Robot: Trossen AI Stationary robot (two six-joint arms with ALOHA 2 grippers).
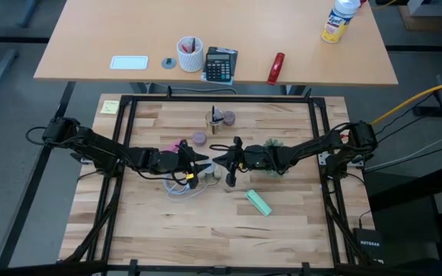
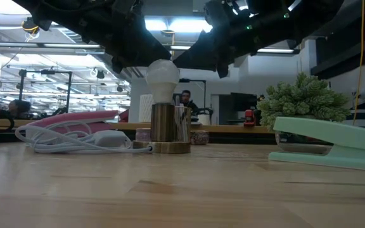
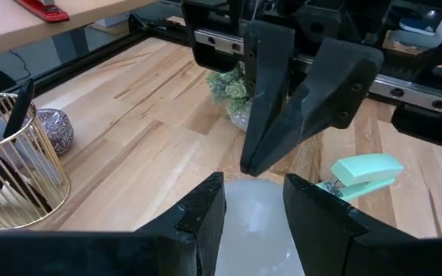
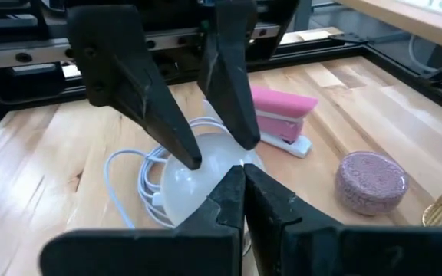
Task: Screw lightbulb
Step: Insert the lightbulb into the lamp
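Observation:
The frosted-white lightbulb (image 2: 162, 77) stands upright with its base in a metal socket (image 2: 170, 123) on a tan disc (image 2: 163, 147) at mid-table. My left gripper (image 1: 203, 161) comes from the table's left and is part open at the top of the bulb, which shows between its fingers in the left wrist view (image 3: 253, 222). My right gripper (image 1: 219, 161) comes from the right. It is shut, with its tips (image 4: 242, 176) right beside the bulb's dome (image 4: 206, 180); I cannot tell whether they touch it. My left gripper does not pinch the bulb's upper dome (image 4: 219, 157) between its two fingers (image 4: 183, 142). The fingers slant down from the table's left. The bulb stands upright in the socket.
A mint-green stapler (image 1: 258, 202) lies toward the near right and a small potted plant (image 2: 303, 101) stands to the right. A pink stapler (image 4: 278, 115) and a coiled white cable (image 4: 129, 184) lie left of the socket. A gold wire cup (image 3: 14, 161) and a purple disc (image 4: 371, 182) are behind it.

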